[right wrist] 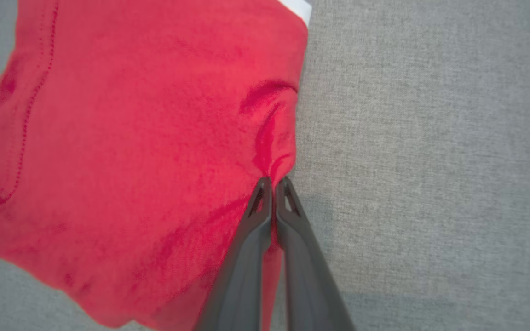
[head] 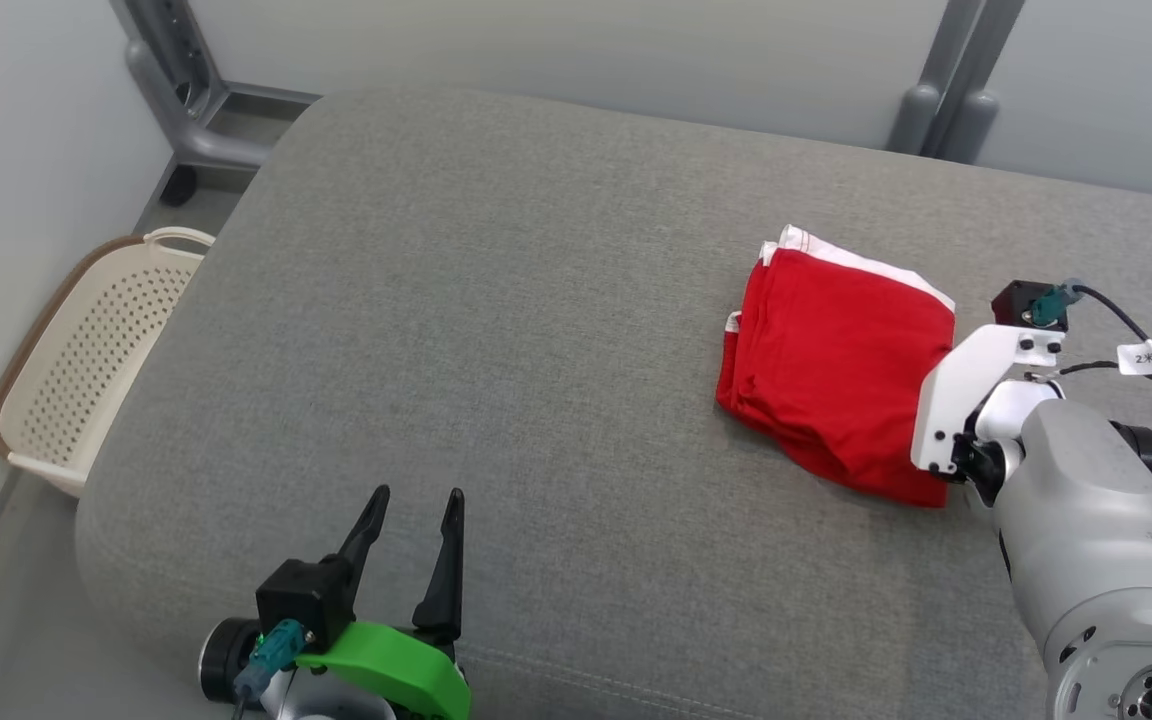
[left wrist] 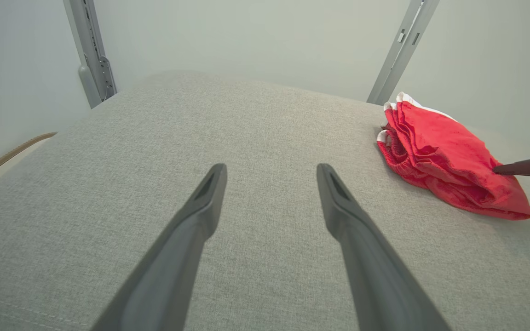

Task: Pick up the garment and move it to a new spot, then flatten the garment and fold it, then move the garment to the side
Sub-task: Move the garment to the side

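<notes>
Garment (head: 836, 370) of red cloth with white trim lies as a thick folded packet on the grey cushion (head: 486, 350), directly at the tips of the right pincer (right wrist: 274, 181). The two dark fingers of this pincer are pressed together, and between them they clamp a small ridge of red cloth at the edge of the packet; wrinkles run from the tips into the cloth. In the right wrist view the garment (right wrist: 131, 138) spreads ahead of the fingers and to their left, and to their right is bare grey cushion (right wrist: 430, 161). In the head view these fingers are hidden under the white bracket (head: 966, 390) of the right wrist, which stands over the near right corner of the packet. The white trim is at the end of the packet far from this pincer.

The left pincer (head: 416, 492) has its fingers apart and holds nothing. It is near the front edge of the cushion. From it the garment (left wrist: 449, 161) is well apart, ahead and to the right, and in the left wrist view the tip of the right pincer (left wrist: 499, 169) meets the right end of the packet. A cream basket (head: 86, 360) with many holes and a brown rim stands on the floor, ahead and to the left of the left pincer, just beside the cushion. Far ahead of both pincers, grey metal posts (head: 186, 110) rise by the pale wall.
</notes>
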You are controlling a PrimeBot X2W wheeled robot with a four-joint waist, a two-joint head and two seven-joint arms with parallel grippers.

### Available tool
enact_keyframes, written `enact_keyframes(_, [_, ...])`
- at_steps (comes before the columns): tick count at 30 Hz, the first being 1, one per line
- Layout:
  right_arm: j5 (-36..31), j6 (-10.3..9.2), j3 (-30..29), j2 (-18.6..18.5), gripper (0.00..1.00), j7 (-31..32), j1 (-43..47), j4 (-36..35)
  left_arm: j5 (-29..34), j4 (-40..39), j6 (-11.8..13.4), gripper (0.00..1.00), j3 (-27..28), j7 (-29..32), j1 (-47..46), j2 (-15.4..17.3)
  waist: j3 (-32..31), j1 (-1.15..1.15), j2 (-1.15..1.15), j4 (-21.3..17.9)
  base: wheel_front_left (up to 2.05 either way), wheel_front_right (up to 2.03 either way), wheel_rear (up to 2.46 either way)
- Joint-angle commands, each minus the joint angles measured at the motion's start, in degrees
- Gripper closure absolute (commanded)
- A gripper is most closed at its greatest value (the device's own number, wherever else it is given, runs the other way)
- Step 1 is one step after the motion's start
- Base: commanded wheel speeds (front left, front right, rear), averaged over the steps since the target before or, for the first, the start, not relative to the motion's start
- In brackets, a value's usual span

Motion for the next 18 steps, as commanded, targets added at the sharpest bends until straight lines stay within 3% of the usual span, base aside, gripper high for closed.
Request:
enact_keyframes(1, [-0.77,-0.11,1.4,-0.28,1.0,0.11,-0.27,0.74,-0.4,0.05,0.28,0.0,-0.11,0.03,0.94,0.28,-2.65,0.0,0.0,-3.57,0.0,0.0,0.0])
enact_keyframes(10, [-3.62,-0.1,9.22,-0.95,1.0,0.53,-1.99,1.77,-1.05,-0.45,0.89,0.0,0.02,-0.39,2.43,0.14,-5.13,0.0,0.0,-12.39,0.0,0.0,0.0])
enact_keyframes(18, [-4.36,-0.11,15.07,-3.61,1.0,0.3,-5.27,2.26,-1.21,-0.75,0.93,0.0,0.27,-0.87,1.2,-0.14,-3.8,0.0,0.0,-17.94,0.0,0.0,0.0])
